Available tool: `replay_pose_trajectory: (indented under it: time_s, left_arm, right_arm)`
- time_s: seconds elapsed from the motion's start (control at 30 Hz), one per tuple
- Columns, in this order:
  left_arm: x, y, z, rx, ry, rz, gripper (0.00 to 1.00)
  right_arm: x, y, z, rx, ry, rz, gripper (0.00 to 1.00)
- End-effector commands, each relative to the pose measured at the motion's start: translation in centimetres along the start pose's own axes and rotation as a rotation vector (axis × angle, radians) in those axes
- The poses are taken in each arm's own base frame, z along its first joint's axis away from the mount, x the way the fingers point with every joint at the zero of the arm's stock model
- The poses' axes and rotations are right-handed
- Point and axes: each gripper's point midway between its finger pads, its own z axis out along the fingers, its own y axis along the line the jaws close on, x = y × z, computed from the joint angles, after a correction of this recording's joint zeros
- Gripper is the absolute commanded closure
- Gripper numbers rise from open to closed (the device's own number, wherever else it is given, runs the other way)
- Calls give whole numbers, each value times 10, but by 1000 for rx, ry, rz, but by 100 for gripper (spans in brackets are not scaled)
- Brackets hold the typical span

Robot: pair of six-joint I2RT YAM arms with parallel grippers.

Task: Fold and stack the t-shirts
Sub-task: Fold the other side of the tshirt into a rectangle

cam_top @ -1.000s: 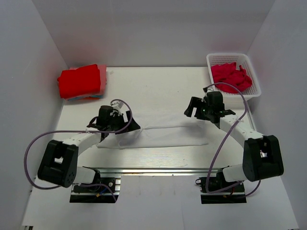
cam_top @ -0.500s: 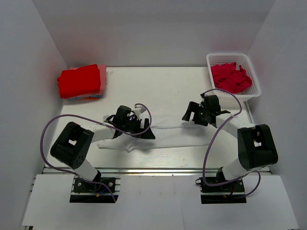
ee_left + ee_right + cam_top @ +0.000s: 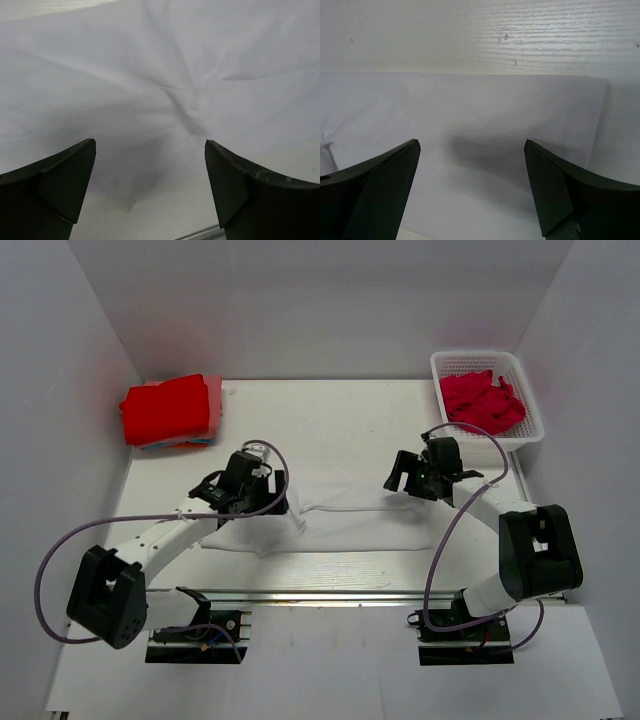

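1. Cloth first: the white t-shirt (image 3: 350,525) lies flat on the table (image 3: 340,425), mid-table between the two arms. It is a long band running left to right.
2. The left gripper (image 3: 268,502) hangs over the shirt's left end, jaws spread wide and holding nothing. Its wrist view shows wrinkles meeting in a pucker just ahead of the fingers.
3. The right gripper (image 3: 402,478) hangs over the right end, also wide apart and empty. Its wrist view shows smooth cloth, a straight far edge and a corner at the right, with bare table beyond.
4. The step in hand looks like taking hold of the band's ends for the next fold. Each gripper should probably come down right at an edge so that one finger slides under the cloth. Pinching from above would likely catch only a ridge.
5. The left side calls for more care. Gripping at the pucker would likely drag the wrinkles into the fold, so a hold nearer the corner seems better.
6. Lifting both ends level and together should keep the edges square.
7. The folded red t-shirts (image 3: 168,410) are stacked in the far left corner, well apart from the work. The crimson t-shirts (image 3: 482,400) lie crumpled in the basket (image 3: 530,430) at the far right, not yet folded.
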Motion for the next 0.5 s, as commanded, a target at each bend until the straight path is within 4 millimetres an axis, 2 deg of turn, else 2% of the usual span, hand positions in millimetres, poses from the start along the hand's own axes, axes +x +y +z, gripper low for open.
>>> replay_pose_trajectory:
  time_s: [0.0, 0.03, 0.07, 0.1, 0.13, 0.17, 0.3, 0.33, 0.37, 0.47]
  left_arm:
    - [-22, 51, -22, -298, -110, -102, 0]
    - [-19, 58, -21, -345, -100, -134, 0]
    - [-22, 73, -25, -427, -114, -156, 3]
    - [-16, 86, -27, -476, -88, -161, 5]
    - [-18, 91, -29, -498, -99, -178, 5]
    - [-18, 97, -28, -521, -97, -186, 12]
    - [-18, 124, -18, -559, -127, -244, 17]
    - [-23, 127, -18, -560, -148, -250, 17]
    - [-21, 131, -14, -562, -136, -246, 17]
    - [-29, 136, -5, -531, -154, -222, 23]
  right_arm:
    - [-22, 2, -10, 20, -72, -36, 10]
    - [-21, 2, -10, 19, -70, -35, 10]
    - [-22, 2, -10, 20, -72, -38, 10]
    - [-22, 2, -10, 18, -71, -39, 10]
    - [-22, 2, -9, 19, -67, -40, 10]
    - [-21, 1, -8, 22, -63, -39, 10]
    - [-19, 0, -7, 25, -49, -41, 10]
    - [-21, 0, -8, 28, -57, -45, 10]
    - [-20, -1, -6, 32, -51, -37, 10]
    - [-19, -3, -7, 45, -51, -41, 10]
